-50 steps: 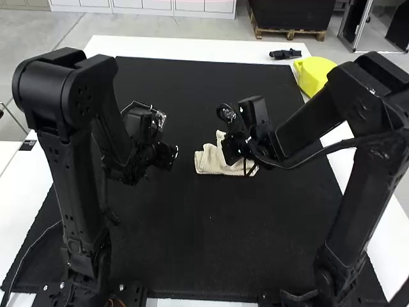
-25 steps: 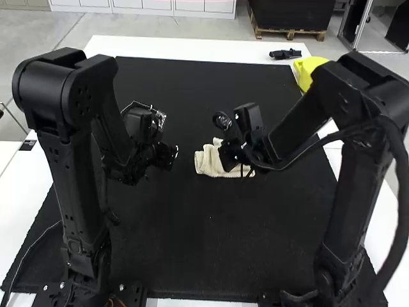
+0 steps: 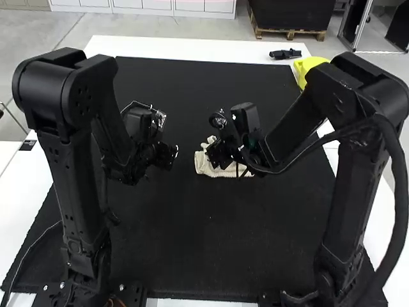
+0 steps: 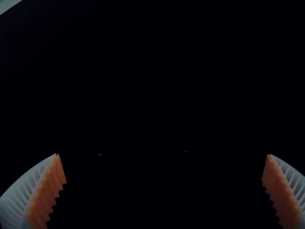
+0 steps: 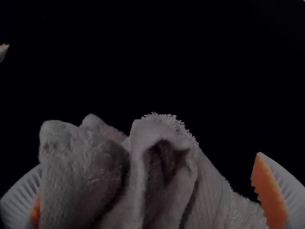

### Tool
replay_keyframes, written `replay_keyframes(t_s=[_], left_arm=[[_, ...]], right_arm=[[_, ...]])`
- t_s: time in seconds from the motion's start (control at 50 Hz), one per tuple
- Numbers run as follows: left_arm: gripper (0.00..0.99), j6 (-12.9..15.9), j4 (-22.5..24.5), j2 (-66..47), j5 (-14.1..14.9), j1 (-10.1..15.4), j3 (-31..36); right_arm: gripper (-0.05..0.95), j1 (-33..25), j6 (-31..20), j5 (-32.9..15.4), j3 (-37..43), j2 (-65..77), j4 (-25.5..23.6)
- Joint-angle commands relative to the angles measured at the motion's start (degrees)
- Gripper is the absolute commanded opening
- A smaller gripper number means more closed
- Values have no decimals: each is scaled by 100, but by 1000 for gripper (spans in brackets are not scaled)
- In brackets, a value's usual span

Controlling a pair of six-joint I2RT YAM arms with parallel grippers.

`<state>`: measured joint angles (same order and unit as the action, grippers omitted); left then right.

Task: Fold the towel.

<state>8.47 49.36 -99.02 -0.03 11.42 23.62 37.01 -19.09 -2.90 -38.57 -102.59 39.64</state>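
Note:
The cream towel (image 3: 206,169) lies bunched near the middle of the black mat in the high view. Over its upper part is my right gripper (image 3: 220,155), hiding some of the cloth. My left gripper (image 3: 167,156) stands apart, to the towel's left. From the right wrist, the towel (image 5: 162,191) shows raised, crumpled folds between the spread fingers of my right gripper (image 5: 149,160); one finger is partly hidden behind cloth. In the left wrist view my left gripper (image 4: 162,154) has its fingers wide apart with only dark mat between them.
A black mat (image 3: 211,230) covers most of the white table (image 3: 192,48). At the back right are a small black object (image 3: 285,54) and a yellow object (image 3: 309,69). Both arms stand at the near side, one on each side of the mat.
My right gripper has moved left over the towel, its forearm shifting with it, and the towel's upper part has changed shape slightly. The left arm has kept still.

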Motion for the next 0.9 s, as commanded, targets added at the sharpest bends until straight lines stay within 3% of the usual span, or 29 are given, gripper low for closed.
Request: replay_keyframes(t_s=[0.0,0.18,0.6,0.76,0.84,0.88], left_arm=[[966,-74,56,190,-23,44,20],[966,-65,65,190,-23,44,38],[966,-74,100,190,-32,168,64],[966,-126,73,190,-49,326,91],[966,-153,73,199,-76,387,91],[966,-161,73,208,-102,405,91]], right_arm=[[921,69,-314,-80,-72,-7,185],[921,-54,-710,-194,42,239,642],[895,-836,-771,-343,121,925,809],[651,-1328,-657,-176,183,722,536],[295,-1443,-446,-62,236,564,519],[174,-1487,-420,8,262,494,510]])
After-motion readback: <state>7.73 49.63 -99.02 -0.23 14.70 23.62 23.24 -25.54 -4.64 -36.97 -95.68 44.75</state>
